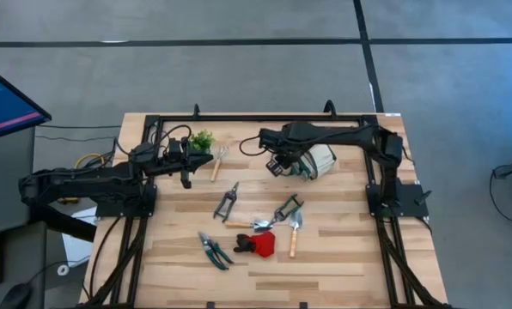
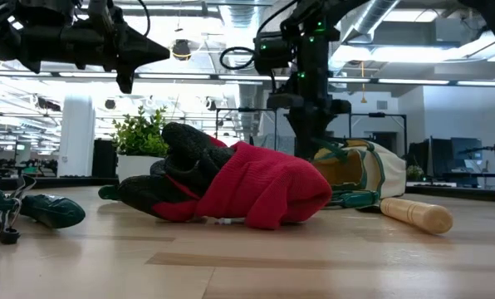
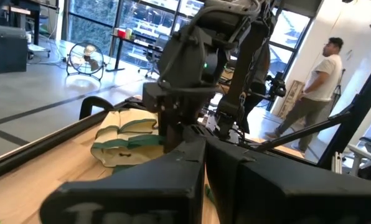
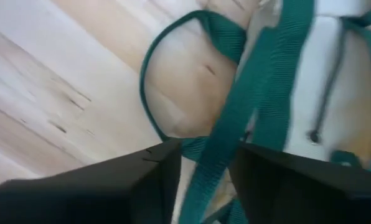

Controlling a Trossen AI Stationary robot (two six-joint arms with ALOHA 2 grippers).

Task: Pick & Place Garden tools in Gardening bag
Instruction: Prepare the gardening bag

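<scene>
Reaching over gardening bag (image 1: 319, 160) at table (image 1: 342, 257) rear right, right claw (image 4: 204, 171) has green handle strap (image 4: 260, 93) running between parted fingers, not yet clamped. We judge bag mouth faces tools. Tools lie nearer front centre: pruning shears (image 1: 213, 251), red glove (image 1: 258, 245), trowel (image 1: 295, 230). Left claw (image 1: 185, 162) clenched, empty, beside potted plant (image 1: 203, 139).

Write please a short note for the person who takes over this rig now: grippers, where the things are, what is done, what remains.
Left gripper: shut, empty, hovering near the plant.
Right gripper: at the bag, a green strap between its fingers; grip not certain.
Bag lies on its side at the table's back right.
Tools and red glove lie on the table's middle; one hand rake beside the plant.
Done: nothing visibly bagged. Left: all tools.
</scene>
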